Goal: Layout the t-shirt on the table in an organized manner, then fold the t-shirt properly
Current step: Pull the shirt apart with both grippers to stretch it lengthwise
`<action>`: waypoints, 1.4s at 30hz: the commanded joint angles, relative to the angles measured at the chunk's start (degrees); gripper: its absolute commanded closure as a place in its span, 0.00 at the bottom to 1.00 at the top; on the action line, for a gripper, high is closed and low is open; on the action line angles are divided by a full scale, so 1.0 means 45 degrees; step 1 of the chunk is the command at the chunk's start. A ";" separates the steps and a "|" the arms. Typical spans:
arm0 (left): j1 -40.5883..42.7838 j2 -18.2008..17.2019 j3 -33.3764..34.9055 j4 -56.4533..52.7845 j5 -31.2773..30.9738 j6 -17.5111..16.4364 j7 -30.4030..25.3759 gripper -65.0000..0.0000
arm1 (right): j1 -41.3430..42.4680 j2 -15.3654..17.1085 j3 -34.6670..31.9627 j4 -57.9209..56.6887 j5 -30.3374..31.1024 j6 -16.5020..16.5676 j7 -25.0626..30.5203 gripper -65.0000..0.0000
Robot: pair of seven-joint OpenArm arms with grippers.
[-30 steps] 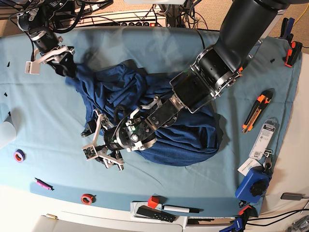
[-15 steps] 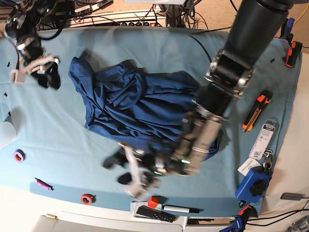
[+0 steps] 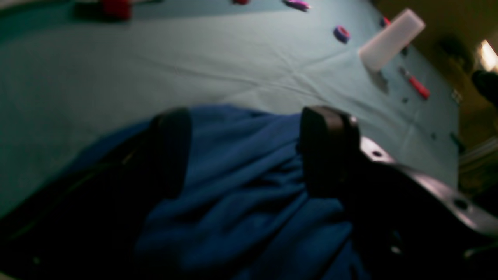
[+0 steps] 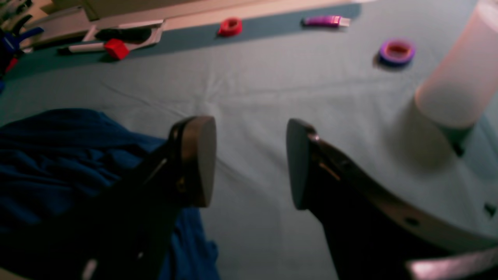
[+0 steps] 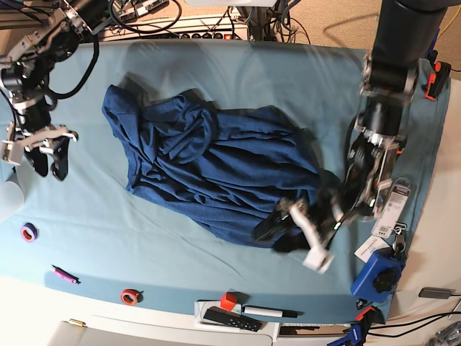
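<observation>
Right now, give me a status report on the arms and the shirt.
Left end effector open at shirt edge, nothing gripped. Right end effector open over bare table. Shirt bunched, not laid out.

The crumpled navy t-shirt (image 5: 216, 173) lies bunched mid-table (image 5: 238, 72), on teal cloth.

Wrist views dim, soft-focus; base view bright, evenly lit.

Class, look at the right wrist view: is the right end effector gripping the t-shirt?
No. The right end effector stands open over bare table, with the t-shirt off to one side.
</observation>
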 commanded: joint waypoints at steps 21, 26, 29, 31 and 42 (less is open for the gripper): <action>0.1336 -0.0573 -0.1982 0.0248 -0.0539 -0.0149 -0.1379 0.36 | 0.1744 0.0092 -0.4002 -0.7247 -0.1651 -0.1127 0.1039 0.47; 0.1341 -0.0573 -0.1982 0.0248 -0.0544 -0.0149 -0.1389 0.36 | 0.1729 0.0107 -0.4750 -0.7684 -0.1486 -0.1787 0.0457 0.48; 0.1336 -0.0573 -0.1982 0.0248 -0.0544 -0.0149 -0.1389 0.36 | 0.1719 0.0107 -0.5294 -0.7757 -0.1491 -0.1991 0.0442 0.48; 0.1336 -0.0573 -0.1982 0.0248 -0.0539 -0.0149 -0.1384 0.36 | 0.1734 0.0107 -0.5586 -0.7757 -0.1486 -0.2011 0.0471 0.48; 0.1345 -0.0573 -0.1982 0.0248 -0.0539 -0.0149 -0.1370 0.36 | 0.2181 0.0359 -0.5955 -0.7757 -0.2764 -0.2157 0.2220 1.00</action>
